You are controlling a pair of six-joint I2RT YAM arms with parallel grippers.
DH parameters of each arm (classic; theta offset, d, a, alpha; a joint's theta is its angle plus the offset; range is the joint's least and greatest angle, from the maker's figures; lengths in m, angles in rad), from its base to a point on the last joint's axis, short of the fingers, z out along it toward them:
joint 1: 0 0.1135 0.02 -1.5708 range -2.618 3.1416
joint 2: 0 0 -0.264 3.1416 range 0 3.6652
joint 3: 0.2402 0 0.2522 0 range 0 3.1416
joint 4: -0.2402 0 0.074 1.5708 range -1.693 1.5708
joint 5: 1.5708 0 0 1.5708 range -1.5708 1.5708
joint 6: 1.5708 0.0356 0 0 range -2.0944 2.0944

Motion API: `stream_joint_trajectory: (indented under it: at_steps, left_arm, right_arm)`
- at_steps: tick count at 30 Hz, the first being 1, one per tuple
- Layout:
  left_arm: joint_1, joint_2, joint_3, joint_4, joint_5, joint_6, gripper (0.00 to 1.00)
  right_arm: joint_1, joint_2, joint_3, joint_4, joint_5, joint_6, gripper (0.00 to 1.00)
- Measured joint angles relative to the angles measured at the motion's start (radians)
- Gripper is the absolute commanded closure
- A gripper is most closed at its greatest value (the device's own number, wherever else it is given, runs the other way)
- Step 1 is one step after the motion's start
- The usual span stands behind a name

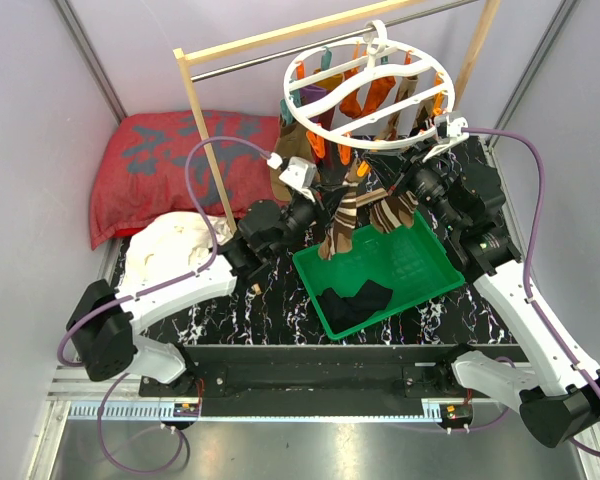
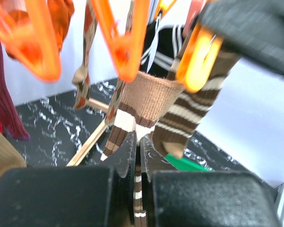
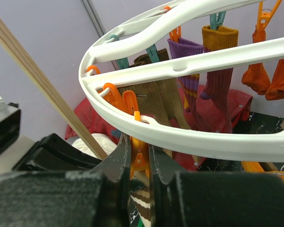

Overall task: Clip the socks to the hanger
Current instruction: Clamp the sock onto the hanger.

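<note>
A black, white-veined marbled bench (image 1: 230, 320) stands between pale lilac walls (image 1: 40, 130). A green plastic tray (image 1: 425, 272) lies at the middle of the bench. Behind the tray to its left lies a red patterned pillow (image 1: 170, 165). A pale wooden frame with a metal rod (image 1: 202, 130) rises behind the tray. From that rod a round white plastic hanger (image 1: 320, 125) with orange and teal clips hangs over the tray's far edge. A crumpled white cloth (image 1: 175, 245) sits just left of the tray.

Inside the tray, at its near corner, lie plain black socks (image 1: 355, 300). Above the tray's far half a brown-and-cream striped sock (image 2: 146, 101) hangs down. The left fingers (image 2: 125, 158) are clenched on its upper part. Purple, mustard, orange and brown socks (image 3: 189, 71) hang clipped around the ring. The right fingers (image 3: 122, 158), above the tray's far right corner, are pinched on an orange clip (image 3: 138, 158) under the ring.
</note>
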Motion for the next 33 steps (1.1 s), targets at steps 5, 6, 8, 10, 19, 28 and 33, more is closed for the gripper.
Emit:
stream_joint_trajectory:
  at_steps: [5, 6, 8, 10, 19, 28, 33]
  left_arm:
    - [0.004, -0.03, 0.0, 0.03, 0.018, 0.0, 1.0]
    - [0.005, -0.031, 0.0, 0.034, 0.023, 0.0, 1.0]
    - [0.005, -0.031, 0.0, 0.033, 0.031, 0.0, 1.0]
    - [0.005, -0.031, 0.0, 0.033, 0.042, -0.001, 1.0]
    - [0.005, -0.031, 0.0, 0.034, 0.058, -0.007, 1.0]
    - [0.005, -0.035, -0.046, 0.051, 0.066, -0.007, 0.99]
    - [0.005, -0.035, -0.048, 0.066, 0.066, -0.007, 0.99]
  right_arm:
    - [0.0, 0.0, 0.0, 0.0, 0.0, -0.002, 0.91]
    - [0.0, 0.0, 0.0, 0.0, 0.0, -0.002, 0.91]
    - [0.0, 0.0, 0.0, 0.0, 0.0, -0.002, 0.91]
    - [0.0, 0.0, 0.0, 0.0, 0.0, -0.002, 0.91]
    - [0.0, 0.0, 0.0, 0.0, 0.001, -0.006, 0.91]
    - [0.0, 0.0, 0.0, 0.0, 0.019, -0.005, 0.91]
    - [0.0, 0.0, 0.0, 0.0, 0.015, 0.006, 0.91]
